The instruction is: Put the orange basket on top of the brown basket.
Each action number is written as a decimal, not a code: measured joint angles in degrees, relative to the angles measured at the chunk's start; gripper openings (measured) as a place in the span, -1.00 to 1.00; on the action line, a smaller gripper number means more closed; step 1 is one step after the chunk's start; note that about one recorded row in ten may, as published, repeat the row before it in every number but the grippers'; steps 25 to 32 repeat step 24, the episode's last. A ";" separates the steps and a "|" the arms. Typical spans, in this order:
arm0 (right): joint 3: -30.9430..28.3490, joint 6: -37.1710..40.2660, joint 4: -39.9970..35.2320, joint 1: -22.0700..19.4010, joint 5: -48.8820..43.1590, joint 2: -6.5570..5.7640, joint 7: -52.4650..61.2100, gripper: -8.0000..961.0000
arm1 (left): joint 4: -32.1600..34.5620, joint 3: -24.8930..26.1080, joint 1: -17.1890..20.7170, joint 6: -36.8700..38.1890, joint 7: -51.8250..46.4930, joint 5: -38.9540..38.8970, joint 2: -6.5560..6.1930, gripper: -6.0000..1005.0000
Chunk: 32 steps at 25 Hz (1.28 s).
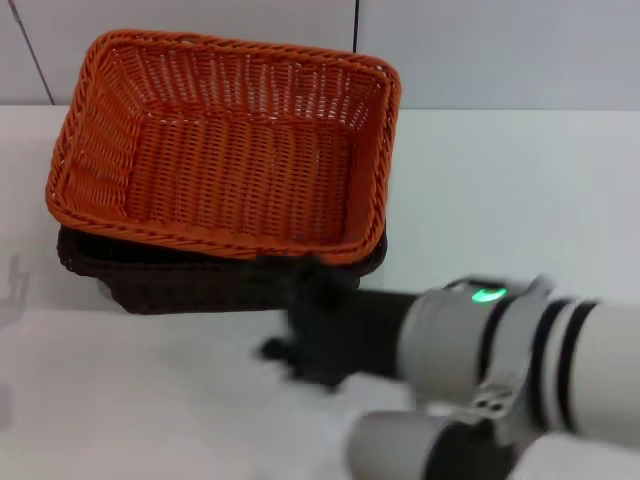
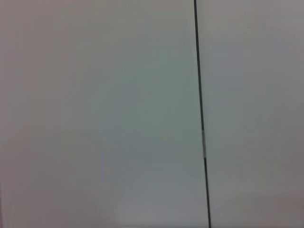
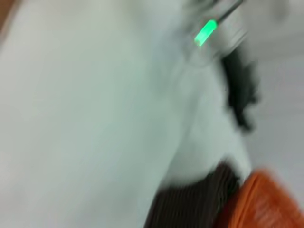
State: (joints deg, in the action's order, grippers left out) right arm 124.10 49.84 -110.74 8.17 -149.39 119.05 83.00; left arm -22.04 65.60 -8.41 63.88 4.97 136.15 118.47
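The orange basket (image 1: 225,150) sits on top of the brown basket (image 1: 200,275) at the back left of the white table, tilted a little. Only the brown basket's front wall and rim show beneath it. My right gripper (image 1: 305,340) is a blurred dark shape just in front of the baskets' front right corner, on the end of the white right arm (image 1: 510,350). It holds nothing that I can see. The right wrist view shows a corner of the brown basket (image 3: 199,202) and of the orange basket (image 3: 268,204). My left gripper shows, blurred, at the upper right of that view.
The white table (image 1: 500,190) stretches to the right of the baskets and in front of them. A pale wall (image 1: 480,50) with a dark seam stands behind. The left wrist view shows only this wall (image 2: 95,114).
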 joint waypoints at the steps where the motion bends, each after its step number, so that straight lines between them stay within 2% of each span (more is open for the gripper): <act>1: 1.68 -3.84 1.19 -0.86 2.69 0.17 4.06 0.43 | -0.10 -0.02 0.30 0.26 -0.10 -0.09 -0.02 0.44; 4: 7.11 -21.26 9.66 -3.37 9.47 0.12 15.36 0.44 | -0.19 0.16 1.35 1.36 -0.77 -0.37 -0.10 0.44; 5: 8.59 -30.26 13.82 -3.96 12.57 0.11 18.32 0.44 | -0.13 0.21 1.61 1.93 -0.91 -0.40 -0.11 0.44; 6: 10.48 -47.65 21.52 -4.32 18.72 0.14 24.35 0.44 | -0.14 0.24 1.99 2.89 -0.99 -0.39 -0.12 0.44; 7: 10.48 -47.65 21.52 -4.32 18.72 0.14 24.35 0.44 | -0.14 0.24 1.99 2.89 -0.99 -0.39 -0.12 0.44; 10: 11.00 -74.30 29.88 -4.39 27.76 0.09 35.31 0.44 | -0.36 0.80 2.50 3.81 -1.00 -0.45 -0.19 0.44; 11: 9.97 -88.46 35.08 -4.56 32.50 -0.01 43.83 0.44 | -0.08 1.20 2.47 4.23 -1.01 -0.45 -0.20 0.44; 12: 9.97 -88.46 35.08 -4.56 32.50 -0.01 43.83 0.44 | -0.08 1.20 2.47 4.23 -1.01 -0.45 -0.20 0.44; 15: 7.48 -101.86 44.65 -5.16 36.01 0.04 57.72 0.44 | 0.16 1.28 2.24 4.46 -1.03 -0.46 -0.20 0.44; 16: 6.51 -108.77 52.84 -4.82 36.83 0.02 68.96 0.44 | 0.16 1.33 2.16 4.51 -1.07 -0.46 -0.19 0.44; 17: 6.51 -108.77 52.84 -4.82 36.83 0.02 68.96 0.44 | 0.16 1.33 2.16 4.51 -1.07 -0.46 -0.19 0.44; 21: 5.31 -114.87 62.21 -4.05 37.34 -0.06 81.28 0.44 | 0.22 1.88 1.82 4.56 -1.11 -0.45 -0.17 0.44; 32: 5.13 -115.77 62.99 -3.94 37.41 -0.02 81.36 0.44 | 0.26 2.04 1.81 4.57 -1.11 -0.45 -0.17 0.44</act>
